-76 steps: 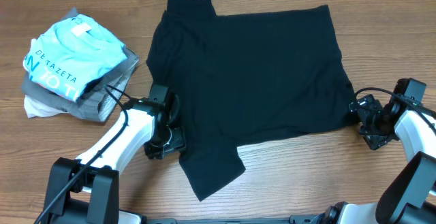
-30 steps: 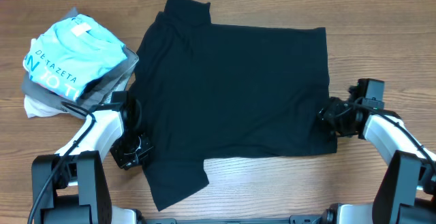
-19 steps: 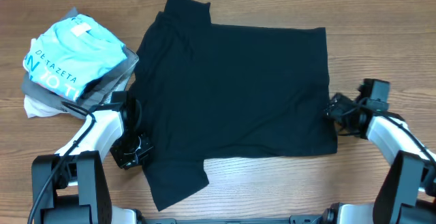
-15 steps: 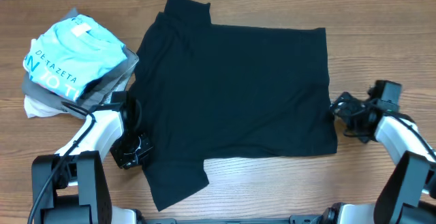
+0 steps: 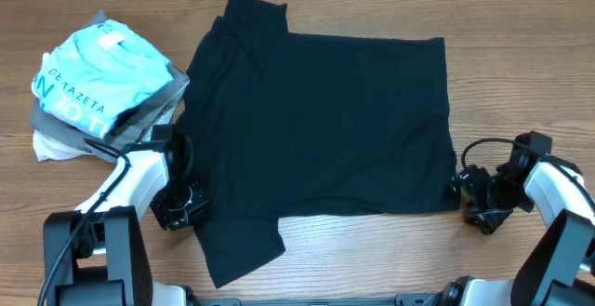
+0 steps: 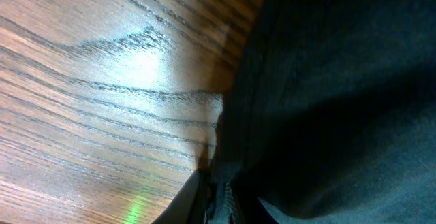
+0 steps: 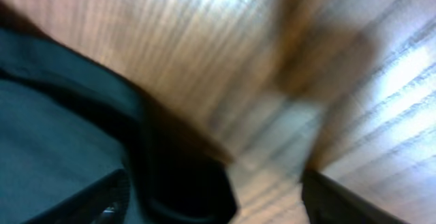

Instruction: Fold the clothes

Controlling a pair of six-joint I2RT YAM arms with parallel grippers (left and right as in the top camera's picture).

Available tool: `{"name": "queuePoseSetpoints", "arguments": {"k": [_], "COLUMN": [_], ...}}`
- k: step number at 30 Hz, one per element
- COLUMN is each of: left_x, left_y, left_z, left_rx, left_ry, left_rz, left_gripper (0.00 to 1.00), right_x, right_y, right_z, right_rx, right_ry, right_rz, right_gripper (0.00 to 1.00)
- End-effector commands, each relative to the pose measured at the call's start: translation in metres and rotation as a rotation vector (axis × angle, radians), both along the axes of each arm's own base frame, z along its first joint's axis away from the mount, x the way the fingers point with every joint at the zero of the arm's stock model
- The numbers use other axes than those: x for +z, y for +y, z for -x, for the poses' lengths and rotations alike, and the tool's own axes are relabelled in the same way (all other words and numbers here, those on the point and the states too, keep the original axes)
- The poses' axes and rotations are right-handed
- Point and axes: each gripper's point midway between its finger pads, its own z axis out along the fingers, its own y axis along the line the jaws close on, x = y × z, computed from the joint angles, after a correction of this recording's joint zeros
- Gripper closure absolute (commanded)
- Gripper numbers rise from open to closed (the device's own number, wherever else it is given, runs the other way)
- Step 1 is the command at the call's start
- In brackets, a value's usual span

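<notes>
So the right gripper first: jaws spread wide with nothing gripped in them; in the blurry right wrist view its two fingers sit in the bottom corners of the frame with a corner of the dark cloth partly between them, and the dark hem is right by the bottom-left one. A second ago it was at the middle of the black short-sleeved t-shirt's hem on the right side of the frame; now it's down by the lower right corner, right at the fabric's edge. I read that as lining up a new grip for the next fold, not a fold under way.

The left gripper hasn't budged over that second; it looks pinched shut on the shirt's edge at the lower left of the overhead frame, and the left wrist view shows the hem tented up into the fingertips.

The shirt lies flat across the middle of the light wooden table, same spot as a second ago; lower sleeve pokes toward the bottom edge, upper sleeve sits at the top. Nothing's folded over yet, so early days.

Room-wise: plenty of bare wood on the right and along the top. The left is tighter, since the pile of folded clothes with a light blue printed tee on top sits near the shirt's upper left edge and close to the left arm.
</notes>
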Motion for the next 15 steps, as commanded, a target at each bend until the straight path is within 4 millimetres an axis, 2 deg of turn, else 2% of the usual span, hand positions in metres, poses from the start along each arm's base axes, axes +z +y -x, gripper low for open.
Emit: {"name": "queuePoseSetpoints", "arguments": {"k": [1, 3, 4, 5, 6, 10, 15], "left_x": [-0.005, -0.005, -0.005, -0.005, -0.005, -0.005, -0.005], "left_y": [-0.001, -0.001, -0.001, -0.001, -0.001, -0.001, -0.001], "left_z": [-0.004, -0.004, -0.005, -0.005, -0.006, -0.006, -0.007], "left_rx": [-0.017, -0.017, -0.017, -0.017, -0.017, -0.018, -0.026], "left_ry": [-0.018, -0.019, -0.022, -0.023, -0.027, -0.029, -0.03], "left_rz": [0.016, 0.016, 0.016, 0.015, 0.015, 0.015, 0.017], "left_gripper": [0.84, 0.84, 0.84, 0.84, 0.84, 0.84, 0.84], "right_x": [-0.008, -0.009, -0.009, -0.008, -0.008, 0.0, 0.028], "right_y": [-0.007, -0.009, -0.009, -0.008, -0.006, -0.003, -0.017], "right_z": [0.015, 0.013, 0.01, 0.008, 0.006, -0.004, -0.031], "right_rx": [-0.023, -0.032, -0.033, -0.028, -0.028, 0.018, 0.057], "right_ry": [0.062, 0.054, 0.04, 0.027, 0.018, -0.029, -0.092], "right_rz": [0.023, 0.025, 0.021, 0.013, 0.003, -0.028, 0.003], "right_gripper": [0.36, 0.62, 0.8, 0.92, 0.96, 0.96, 0.96]}}
